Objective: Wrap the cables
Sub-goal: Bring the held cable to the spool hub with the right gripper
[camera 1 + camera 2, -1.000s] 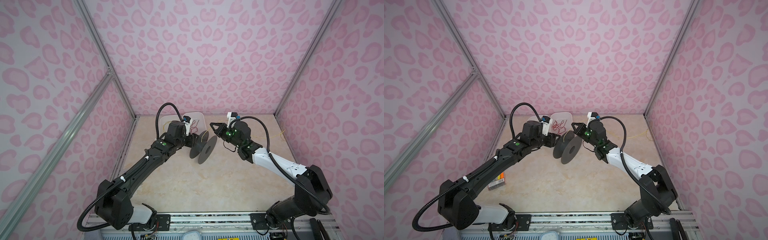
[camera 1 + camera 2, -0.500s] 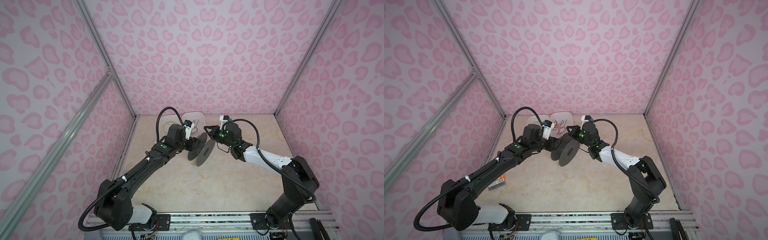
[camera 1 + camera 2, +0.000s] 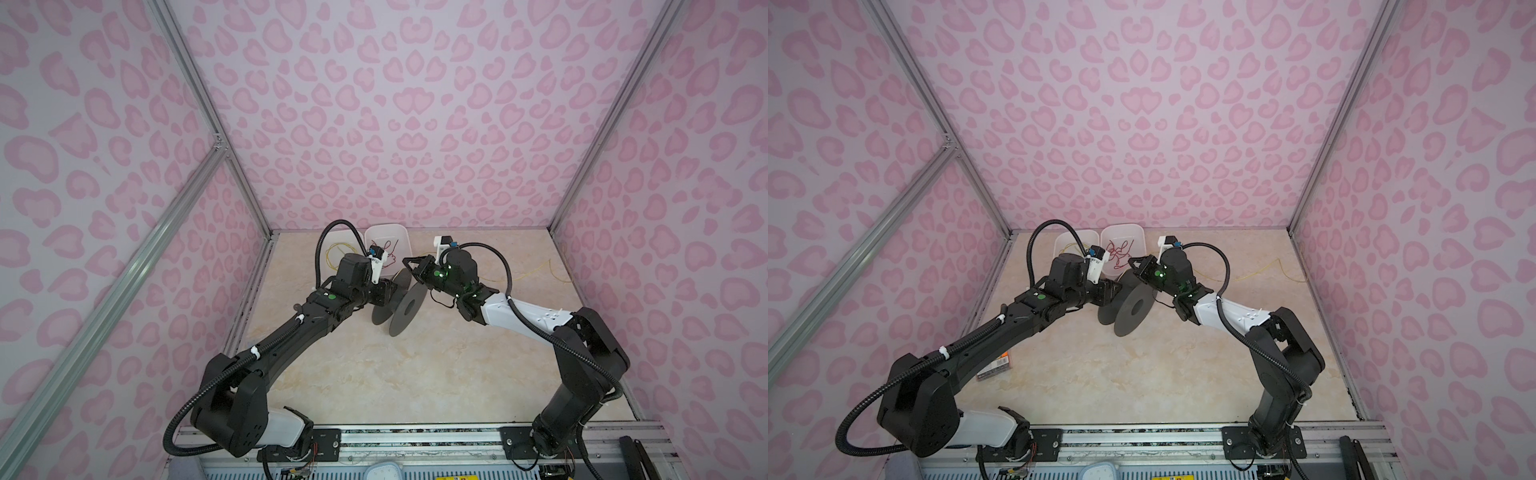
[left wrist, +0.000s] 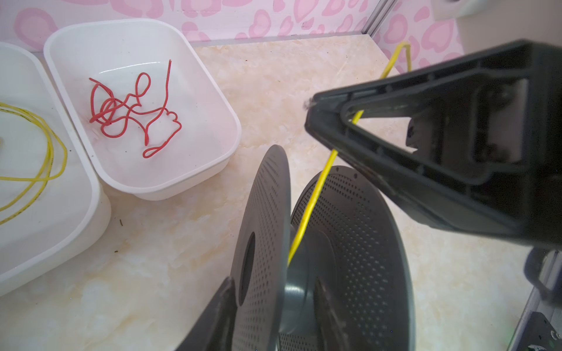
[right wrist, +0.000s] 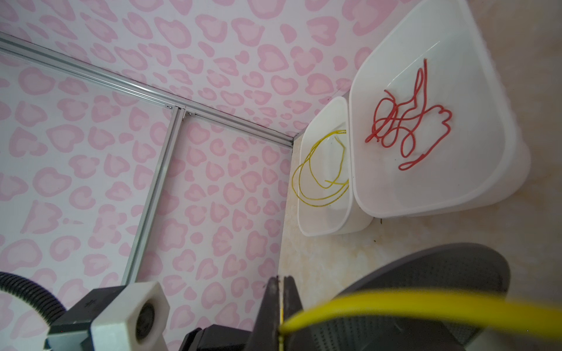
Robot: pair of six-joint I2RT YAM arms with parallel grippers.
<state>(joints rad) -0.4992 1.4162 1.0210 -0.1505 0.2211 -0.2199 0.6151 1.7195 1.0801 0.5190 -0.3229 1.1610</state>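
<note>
A grey spool (image 3: 401, 301) (image 3: 1131, 303) stands on its rims mid-table. In the left wrist view my left gripper (image 4: 273, 313) sits astride the spool's near flange (image 4: 264, 243). One finger lies outside the flange and the other between the flanges by the hub, with a gap left, so it is open. My right gripper (image 5: 281, 279) (image 3: 407, 261) hovers over the spool's far rim, shut on a yellow cable (image 4: 313, 197) (image 5: 395, 301). That cable runs down to the hub and trails off across the table to the right (image 3: 536, 270) (image 3: 1271, 266).
Two white bins stand at the back wall behind the spool. One bin (image 4: 231, 121) (image 5: 498, 121) holds a tangled red wire (image 4: 133, 109). The other bin (image 4: 91, 194) holds loose yellow loops (image 4: 45, 158) (image 5: 319, 170). A small orange-black item (image 3: 994, 368) lies by the left arm.
My right gripper has moved left with the yellow cable, from beside the spool to over its far rim. The left jaws have narrowed around the flange. The spool has shifted a little toward the front and left.
</note>
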